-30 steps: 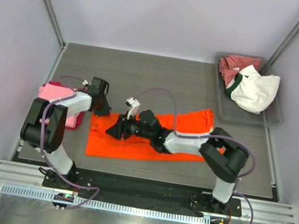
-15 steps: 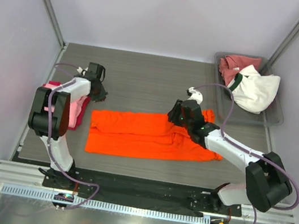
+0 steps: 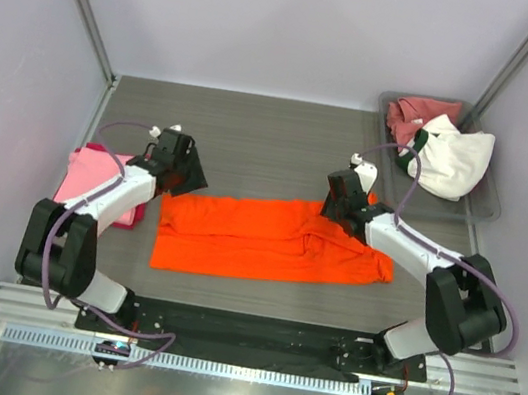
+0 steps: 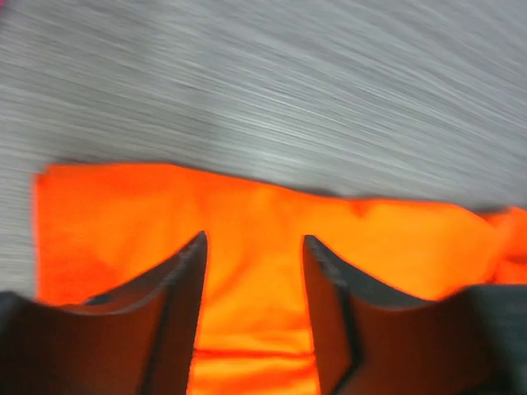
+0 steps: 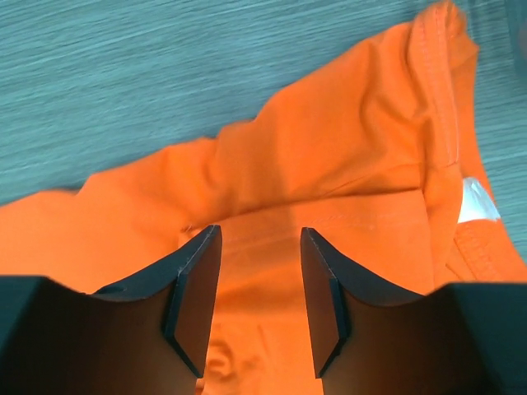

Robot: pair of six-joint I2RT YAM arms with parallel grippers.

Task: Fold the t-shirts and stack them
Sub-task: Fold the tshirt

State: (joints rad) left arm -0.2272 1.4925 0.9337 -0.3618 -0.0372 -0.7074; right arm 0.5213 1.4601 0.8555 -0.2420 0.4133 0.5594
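Note:
The bright orange t-shirt (image 3: 267, 241) lies folded into a long strip across the middle of the table. My left gripper (image 3: 184, 176) hovers over its far left corner. In the left wrist view the jaws (image 4: 254, 243) stand open above the orange cloth (image 4: 247, 206), with nothing pinched. My right gripper (image 3: 340, 206) is over the shirt's far right part, also open (image 5: 260, 234), with the rumpled orange cloth (image 5: 329, 156) and its white label (image 5: 478, 200) below. A light pink t-shirt (image 3: 88, 176) lies folded on a magenta one (image 3: 136, 213) at the left edge.
A grey tray (image 3: 487, 202) at the back right holds a crumpled dusty rose-red t-shirt (image 3: 410, 113) and a white one with a dark green collar (image 3: 455, 161). Walls close in the table on the left, the right and the back.
The right arm swept from the shirt's left middle across to its far right part. The left gripper opened and rose over the orange shirt's far left corner.

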